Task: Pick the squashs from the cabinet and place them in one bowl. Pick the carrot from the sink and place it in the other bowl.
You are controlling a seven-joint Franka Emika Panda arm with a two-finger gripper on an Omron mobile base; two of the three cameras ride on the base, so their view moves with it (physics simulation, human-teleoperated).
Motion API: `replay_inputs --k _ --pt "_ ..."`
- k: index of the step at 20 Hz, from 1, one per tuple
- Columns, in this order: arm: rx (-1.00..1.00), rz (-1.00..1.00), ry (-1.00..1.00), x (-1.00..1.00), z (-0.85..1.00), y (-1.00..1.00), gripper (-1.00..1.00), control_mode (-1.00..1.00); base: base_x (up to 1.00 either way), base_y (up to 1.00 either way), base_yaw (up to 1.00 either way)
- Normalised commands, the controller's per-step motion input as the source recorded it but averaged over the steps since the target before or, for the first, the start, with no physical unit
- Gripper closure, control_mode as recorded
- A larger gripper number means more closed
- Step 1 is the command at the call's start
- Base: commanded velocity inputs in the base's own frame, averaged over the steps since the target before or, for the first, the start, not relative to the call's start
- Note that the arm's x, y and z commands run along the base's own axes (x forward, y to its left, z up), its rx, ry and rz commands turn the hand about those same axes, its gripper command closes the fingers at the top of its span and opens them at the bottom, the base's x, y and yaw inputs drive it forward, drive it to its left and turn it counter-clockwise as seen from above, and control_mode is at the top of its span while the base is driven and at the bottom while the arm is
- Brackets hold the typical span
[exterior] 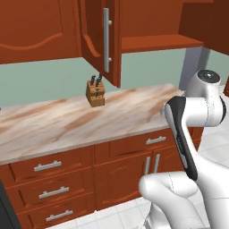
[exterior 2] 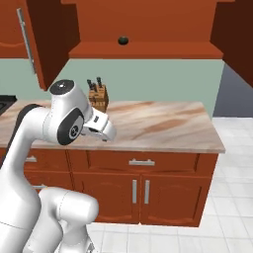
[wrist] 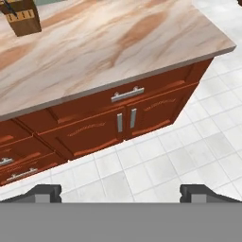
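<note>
Right base view: squash (exterior 2: 123, 40) on cabinet (exterior 2: 143, 49) shelf, well above wide-apart gripper (wrist: 121, 193).

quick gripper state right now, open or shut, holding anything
gripper: open, jaws spread wide in the hand view, nothing between them; it looks down at the counter edge and the tiled floor.

Kitchen; marble-look counter (exterior: 67, 120), red-brown cabinet (exterior: 100, 36), knife block (exterior: 95, 91).

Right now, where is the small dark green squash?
In the right base view, the small dark green squash sits on the open red-brown wall cabinet's shelf, above and right of the wooden knife block.
</note>
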Motion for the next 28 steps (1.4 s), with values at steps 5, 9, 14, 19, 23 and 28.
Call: replay_inputs --k 5,9,14,19,23,28 --pt "0.00 0.00 0.00 0.00 0.00 0.00 -1.00 1.00 0.54 -0.27 0.02" --pt "0.00 0.00 0.00 0.00 0.00 0.00 -1.00 1.00 0.40 -0.39 0.00" --pt "0.00 0.00 0.00 0.00 0.00 0.00 -1.00 1.00 0.37 -0.44 0.00" --pt "0.00 0.00 0.00 0.00 0.00 0.00 -1.00 1.00 0.48 -0.31 0.06" --pt "0.00 0.00 0.00 0.00 0.00 0.00 -1.00 1.00 0.53 -0.21 0.17" --pt "0.00 0.00 0.00 0.00 0.00 0.00 -1.00 1.00 0.46 -0.15 0.20"
